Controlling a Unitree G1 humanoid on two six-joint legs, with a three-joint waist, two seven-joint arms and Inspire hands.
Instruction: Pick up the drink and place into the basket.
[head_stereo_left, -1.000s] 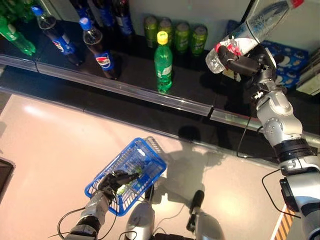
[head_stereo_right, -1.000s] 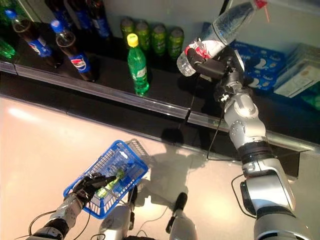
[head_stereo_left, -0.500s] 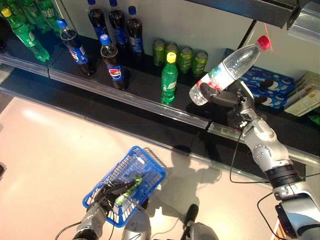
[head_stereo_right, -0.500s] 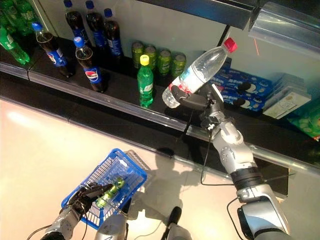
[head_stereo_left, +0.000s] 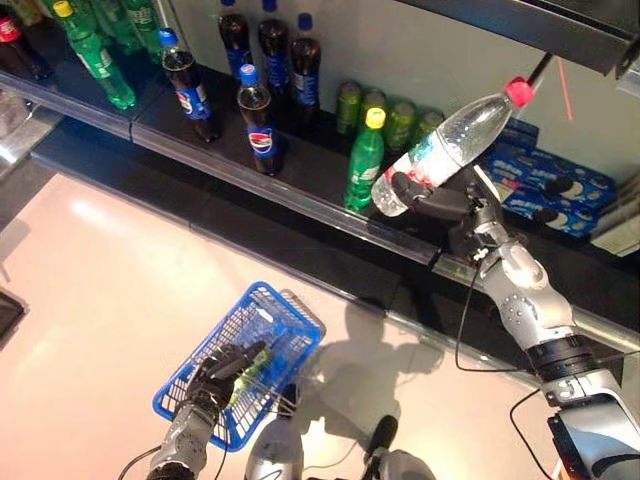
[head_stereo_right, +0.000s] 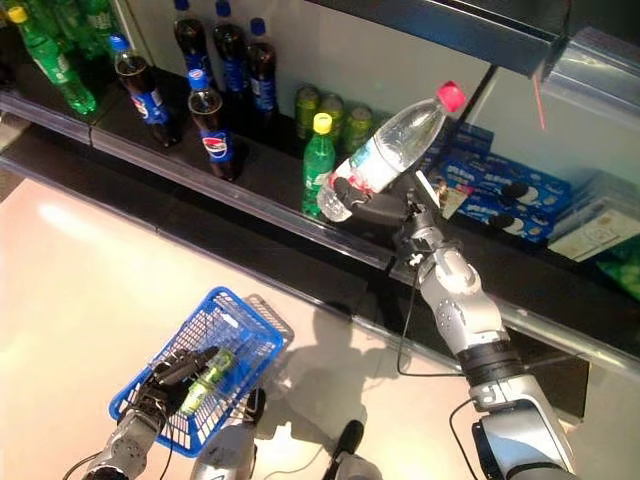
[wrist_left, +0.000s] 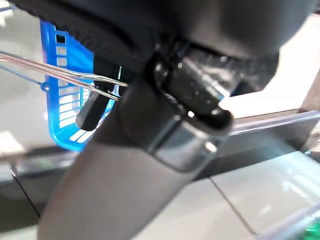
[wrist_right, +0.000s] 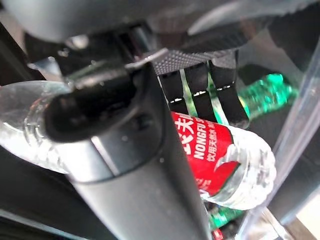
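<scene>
My right hand (head_stereo_left: 447, 206) is shut on a clear water bottle (head_stereo_left: 447, 150) with a red label and a pink cap. It holds the bottle tilted, cap up, in front of the shelf and above its front rail. The right wrist view shows its fingers (wrist_right: 196, 86) curled over the bottle's red label (wrist_right: 212, 152). Low down over the floor, the blue wire basket (head_stereo_left: 293, 303) hangs from my left hand (head_stereo_left: 213, 368), which is shut on its metal handle (wrist_left: 60, 75). A small green bottle (head_stereo_right: 206, 377) lies inside the basket. The water bottle is well above and to the right of the basket.
The dark shelf (head_stereo_left: 300, 190) carries cola bottles (head_stereo_left: 260, 135), green soda bottles (head_stereo_left: 363, 160), green cans (head_stereo_left: 385, 105) and blue boxes (head_stereo_left: 560, 195). A clear rail runs along its front edge. Pale floor lies below, between shelf and basket.
The camera view has shifted. My right hand has drawn the water bottle out from the shelf, to the left, close beside the yellow-capped green bottle. The left hand still holds the basket.
</scene>
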